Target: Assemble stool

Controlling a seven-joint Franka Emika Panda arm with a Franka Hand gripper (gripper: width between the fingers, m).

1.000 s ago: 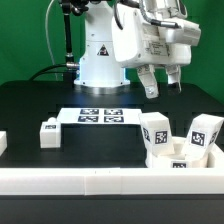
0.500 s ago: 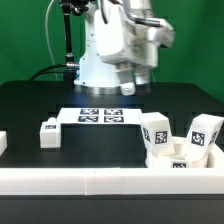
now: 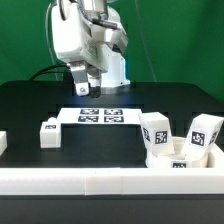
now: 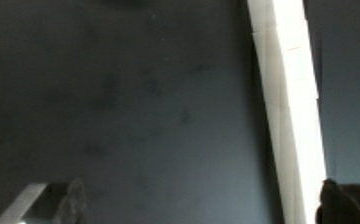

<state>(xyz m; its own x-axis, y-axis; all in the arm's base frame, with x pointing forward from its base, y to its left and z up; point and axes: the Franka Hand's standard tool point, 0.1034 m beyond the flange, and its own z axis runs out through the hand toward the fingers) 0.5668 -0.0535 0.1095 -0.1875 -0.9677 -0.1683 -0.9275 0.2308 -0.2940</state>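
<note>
The round white seat disc point(image 3: 181, 160) lies at the exterior view's right, by the front rail. Two tagged white legs point(image 3: 155, 134) point(image 3: 204, 135) stand up on or right behind it. A third white leg point(image 3: 48, 132) lies alone on the black table, left of the marker board point(image 3: 100, 116). My gripper point(image 3: 85, 84) hangs in the air above the bare table between the marker board and the front rail, far from every part. In the wrist view the gripper point(image 4: 198, 206) is open and empty, with one finger point(image 4: 42, 205) at each side over dark table.
The long white border rail point(image 3: 100, 181) runs along the front edge. A small white piece point(image 3: 3, 143) shows at the left edge. A narrow white strip point(image 4: 283, 100) crosses the wrist view; I cannot tell what it is. The robot base point(image 3: 110, 65) stands behind.
The arm has swung from the exterior view's right to its left, and the gripper is still about as high, now over the bare table between the marker board and the front rail. No part has moved.
</note>
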